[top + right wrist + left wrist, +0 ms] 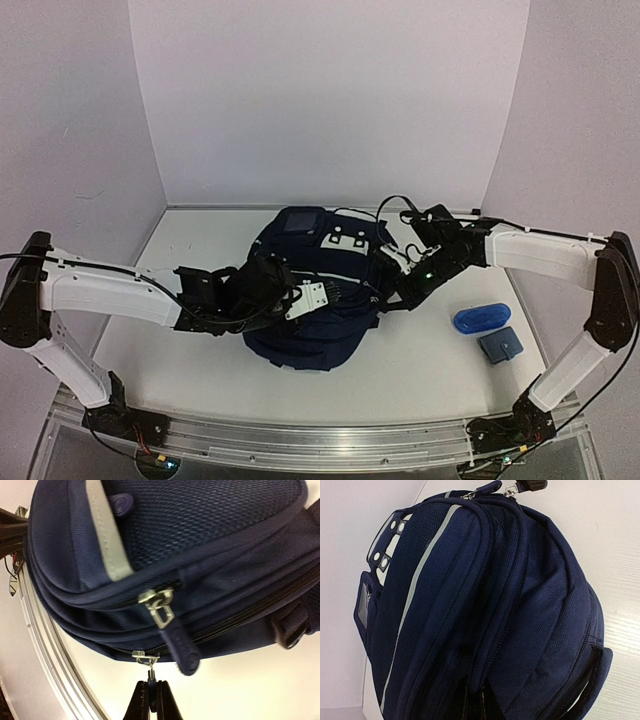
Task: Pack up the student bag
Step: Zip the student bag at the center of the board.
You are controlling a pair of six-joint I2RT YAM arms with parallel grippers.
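Observation:
The student bag [312, 345], a navy backpack with white stripes and a white dotted patch, lies in the middle of the table. My left gripper [298, 300] is at its near left side. In the left wrist view the bag [485, 580] fills the frame, and the dark fingers [475, 700] are closed on a fold of its fabric by a zipper line. My right gripper [402, 264] is at the bag's right side. In the right wrist view it [151, 684] is shut on the thin metal zipper pull [150, 672] at the bag's [200, 525] lower zipper.
A second zipper pull with a navy rubber tab [176, 642] hangs just above the pinched one. A small blue pouch [480, 318] and a small grey-blue item [500, 346] lie on the table to the right of the bag. White walls enclose the table.

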